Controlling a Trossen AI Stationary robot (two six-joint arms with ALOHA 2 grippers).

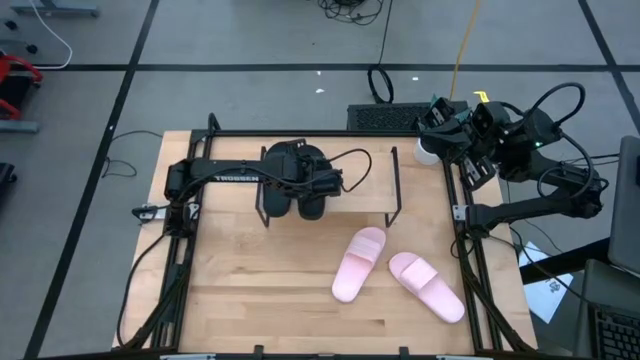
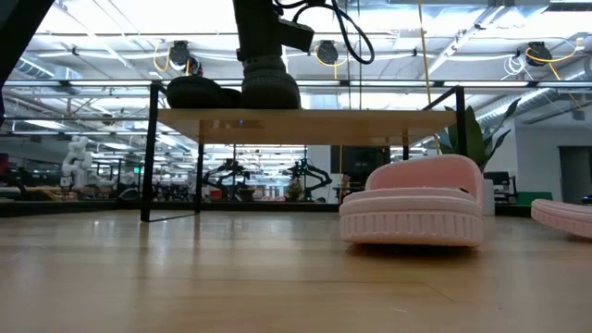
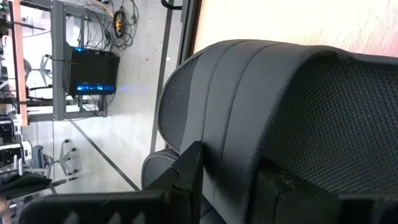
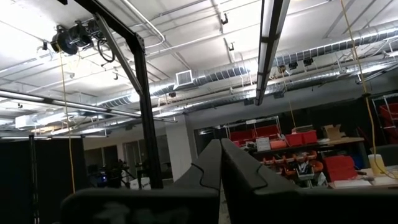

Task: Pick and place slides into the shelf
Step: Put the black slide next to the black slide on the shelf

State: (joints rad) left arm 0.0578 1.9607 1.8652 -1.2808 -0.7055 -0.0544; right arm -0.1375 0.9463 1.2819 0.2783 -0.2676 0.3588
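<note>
Both black slides sit side by side on the shelf's plank top (image 1: 365,195) (image 2: 370,118): one (image 1: 278,190) (image 2: 197,92) lies free on its sole, the other (image 1: 312,192) (image 2: 270,92) is under my left gripper (image 1: 300,178) (image 2: 266,55) (image 3: 230,171), which is shut on it. The two pink slides (image 1: 358,263) (image 1: 427,286) lie soles down on the table in front of the shelf; one sits right of centre in the low view (image 2: 413,202). My right gripper (image 1: 462,140) (image 4: 221,163) waits shut, raised off the table's far right corner. My left gripper pinches the wide strap (image 3: 233,118) of the black slide between its two fingers (image 3: 186,177), which stand on either side of the strap's ribbed band. It comes from above, pointing down. The slide's sole rests on the shelf's plank top (image 2: 305,116), close beside the other black slide.
The shelf's thin black wire legs (image 2: 146,157) (image 2: 460,129) stand on the table near its far edge, with open room beneath the plank. The plank's right half is bare. A black frame rail (image 1: 462,250) runs along the table's right edge. A floor cable loop (image 1: 380,85) lies beyond.
</note>
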